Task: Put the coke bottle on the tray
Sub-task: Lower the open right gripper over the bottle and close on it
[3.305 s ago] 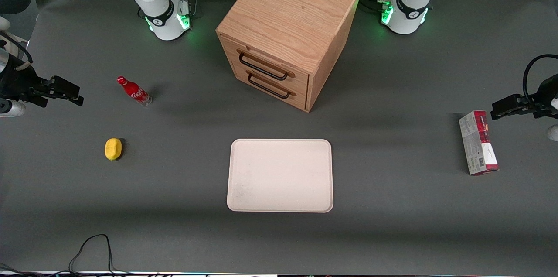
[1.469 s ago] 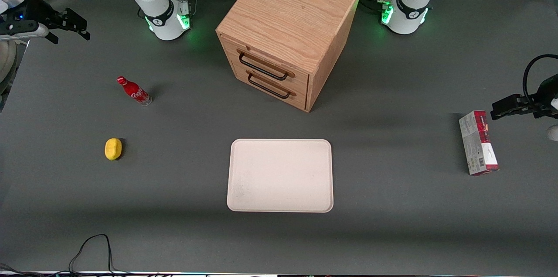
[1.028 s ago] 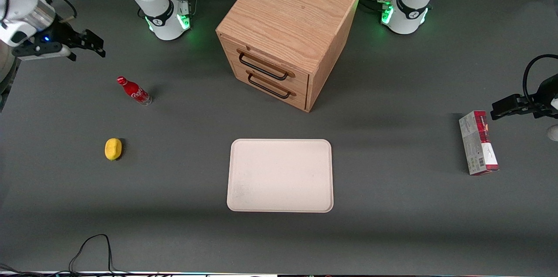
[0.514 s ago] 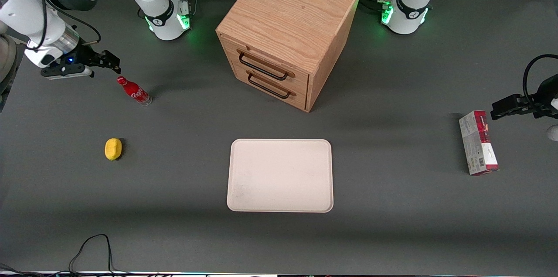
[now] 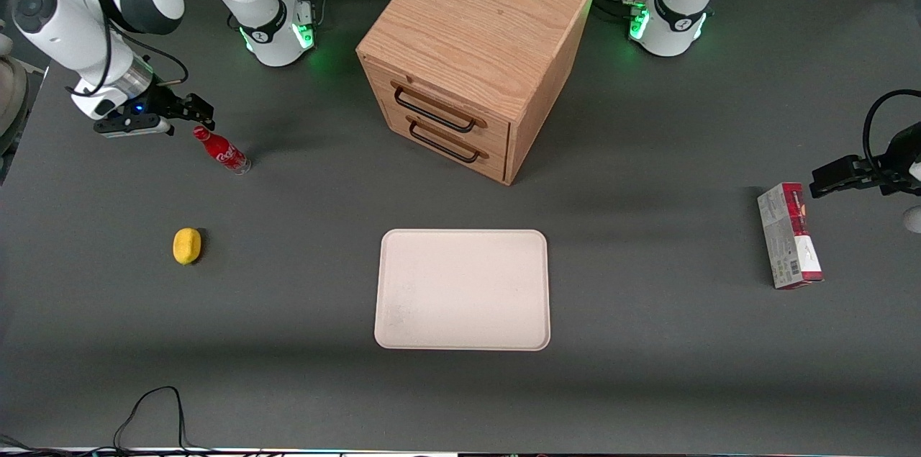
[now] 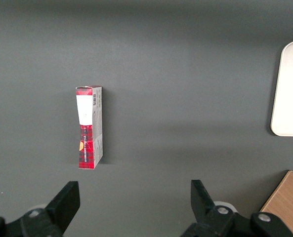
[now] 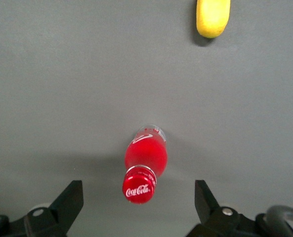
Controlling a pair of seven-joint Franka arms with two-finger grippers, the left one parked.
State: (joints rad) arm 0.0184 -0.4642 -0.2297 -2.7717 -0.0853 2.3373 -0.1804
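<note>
The coke bottle [image 5: 223, 150] stands upright on the grey table, red with a white script logo and a red cap. In the right wrist view I look down on the coke bottle [image 7: 145, 157]; its cap sits between my two dark fingers without touching either. My gripper [image 5: 201, 109] hangs open just above the cap, a little farther from the front camera than the bottle; in the wrist view the gripper [image 7: 139, 196] holds nothing. The cream tray [image 5: 462, 289] lies flat near the table's middle, in front of the cabinet, and its edge shows as the tray [image 6: 290, 89] in the left wrist view.
A yellow lemon [image 5: 187, 246] lies nearer the front camera than the bottle; the lemon [image 7: 213, 17] also shows from the wrist. A wooden drawer cabinet [image 5: 475, 47] stands mid-table. A red-and-grey carton [image 5: 789, 235] lies toward the parked arm's end. A black cable [image 5: 151, 406] loops at the front edge.
My gripper has swung in from the working arm's end of the table and come down to just above the bottle's cap. The bottle, lemon and tray have not moved.
</note>
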